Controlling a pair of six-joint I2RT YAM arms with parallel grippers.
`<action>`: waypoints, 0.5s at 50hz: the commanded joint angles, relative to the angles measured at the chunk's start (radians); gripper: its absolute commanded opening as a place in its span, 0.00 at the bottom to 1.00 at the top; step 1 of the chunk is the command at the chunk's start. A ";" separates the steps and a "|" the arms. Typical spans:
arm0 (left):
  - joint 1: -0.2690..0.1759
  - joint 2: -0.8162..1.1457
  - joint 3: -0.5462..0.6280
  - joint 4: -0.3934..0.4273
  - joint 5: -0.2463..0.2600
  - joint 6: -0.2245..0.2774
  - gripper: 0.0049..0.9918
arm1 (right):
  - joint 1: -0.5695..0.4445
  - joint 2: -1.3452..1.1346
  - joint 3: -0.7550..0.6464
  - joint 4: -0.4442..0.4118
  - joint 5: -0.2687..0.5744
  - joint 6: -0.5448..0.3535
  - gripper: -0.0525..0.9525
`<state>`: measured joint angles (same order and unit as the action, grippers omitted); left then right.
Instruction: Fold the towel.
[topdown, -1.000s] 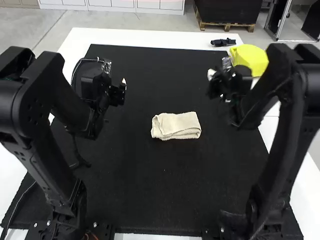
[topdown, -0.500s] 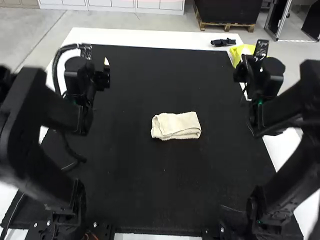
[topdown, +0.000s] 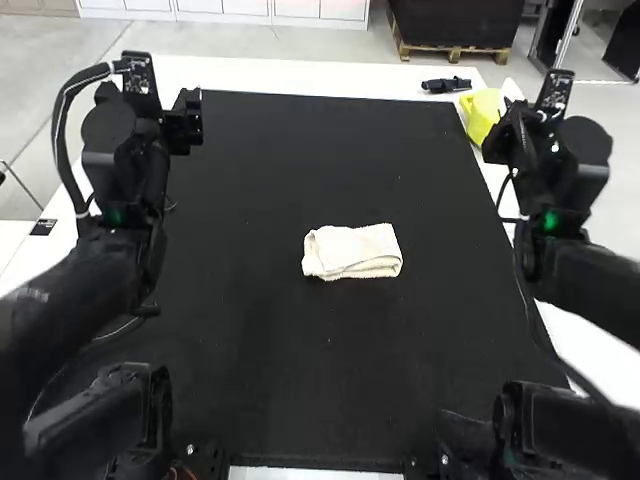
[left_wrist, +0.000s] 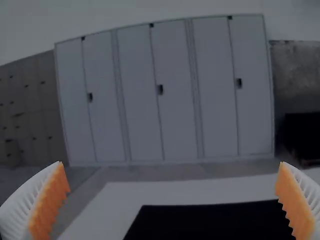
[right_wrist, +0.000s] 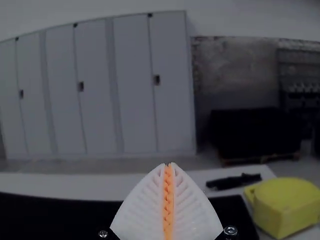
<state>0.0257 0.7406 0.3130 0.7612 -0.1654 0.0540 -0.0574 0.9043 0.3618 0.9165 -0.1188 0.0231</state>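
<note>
The cream towel (topdown: 352, 252) lies folded into a small, layered rectangle near the middle of the black mat, with loose layers showing along its front edge. My left gripper (topdown: 187, 122) is up at the mat's far left, well apart from the towel. On the far right side, my right gripper (topdown: 508, 135) is also raised and away from the cloth. Seen from its wrist, the left gripper (left_wrist: 172, 195) stands wide open with nothing between its orange pads. In the right wrist view, the right gripper (right_wrist: 168, 172) is shut, its pads meeting with nothing between them.
The black mat (topdown: 300, 150) covers most of the white table (topdown: 250, 72). A yellow object (topdown: 480, 112) sits at the far right edge by the right gripper, and a small black tool (topdown: 446, 85) lies along the table's far edge.
Both arms have moved outward and lifted away from the mat's middle, the left one to the left and the right one to the right. The towel has stayed in place.
</note>
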 joint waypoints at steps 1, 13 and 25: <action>0.003 -0.124 -0.018 -0.007 -0.008 -0.009 0.97 | -0.041 -0.142 0.002 -0.070 -0.059 0.034 0.03; 0.002 -0.376 -0.064 -0.046 -0.005 -0.009 0.97 | -0.110 -0.351 -0.001 -0.219 -0.139 0.058 0.03; 0.002 -0.593 -0.107 -0.151 0.023 -0.006 0.97 | -0.125 -0.486 -0.009 -0.324 -0.228 0.109 0.03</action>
<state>0.0257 0.2226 0.2291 0.6258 -0.1604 0.0540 -0.1753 0.4767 0.3492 0.6006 -0.2790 0.0937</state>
